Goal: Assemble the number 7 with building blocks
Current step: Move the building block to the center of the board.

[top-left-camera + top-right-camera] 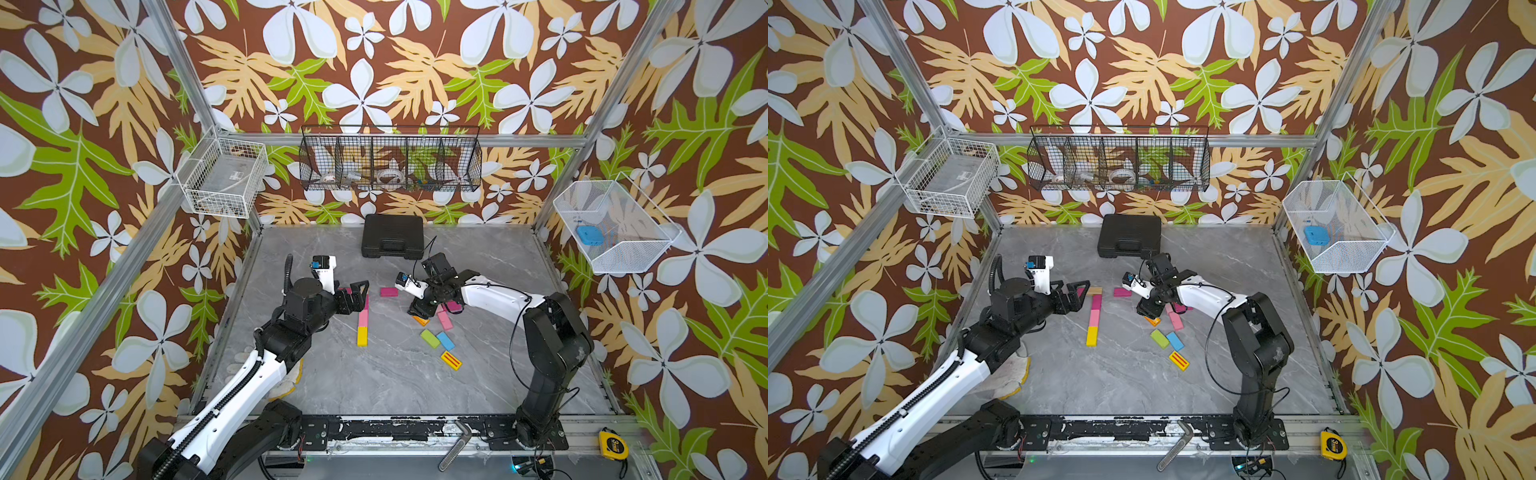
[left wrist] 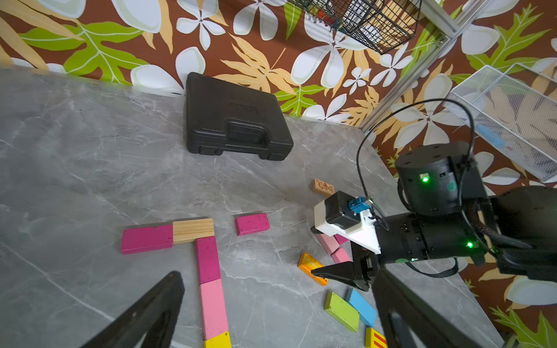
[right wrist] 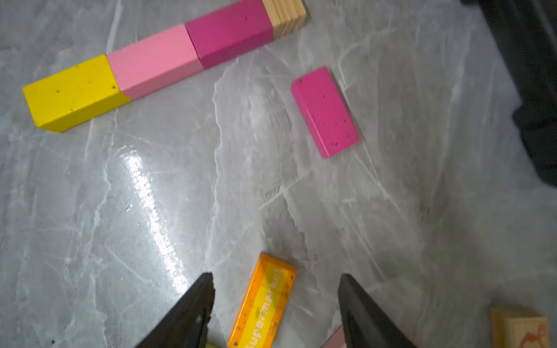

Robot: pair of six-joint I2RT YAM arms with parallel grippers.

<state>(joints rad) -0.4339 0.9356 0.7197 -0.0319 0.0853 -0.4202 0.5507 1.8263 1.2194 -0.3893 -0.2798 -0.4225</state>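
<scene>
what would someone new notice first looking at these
Loud brown wallpaper with white flowers and green leaves covers every wall. On the grey marble tabletop, left of centre, a line of magenta, pink and yellow wooden blocks under a short magenta-and-wood bar already reads as a 7. The right end effector hangs open over an orange rectangular block printed Supermarket.

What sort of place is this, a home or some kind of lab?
Likely a robot test booth in a lab: two black-and-white robot arms mounted at a grey marble-look tabletop, boxed in by an aluminium frame with floral wallpaper, and a black wire basket on the back wall.
</scene>
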